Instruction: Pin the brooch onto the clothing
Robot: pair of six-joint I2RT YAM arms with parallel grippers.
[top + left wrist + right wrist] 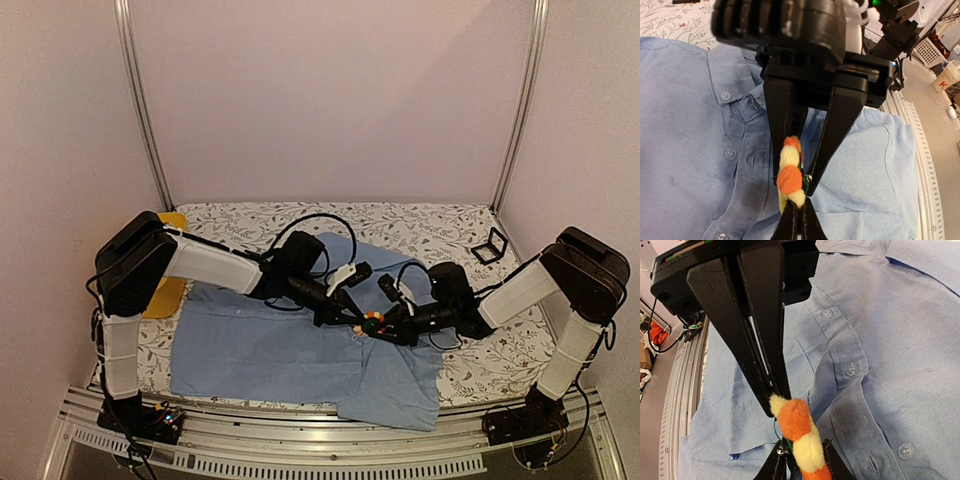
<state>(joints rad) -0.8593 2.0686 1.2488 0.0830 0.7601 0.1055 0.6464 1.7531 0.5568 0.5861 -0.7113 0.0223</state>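
Note:
The brooch (372, 322), a fuzzy flower with yellow and orange petals and a green back, hangs just above the clothing (270, 350), a light blue shirt spread flat on the table. My left gripper (355, 318) reaches it from the left and my right gripper (388, 325) from the right. In the left wrist view, the left gripper (800, 209) is shut on the lower petal edge of the brooch (789, 177). In the right wrist view, the right gripper (805, 460) is still part open around the brooch (800, 432) at its green back. The shirt's button placket (850, 369) lies right below.
A yellow basket (165, 295) sits at the left edge, partly behind the left arm. A small black square frame (490, 246) lies at the back right on the floral cloth (420, 225). Cables loop over both wrists.

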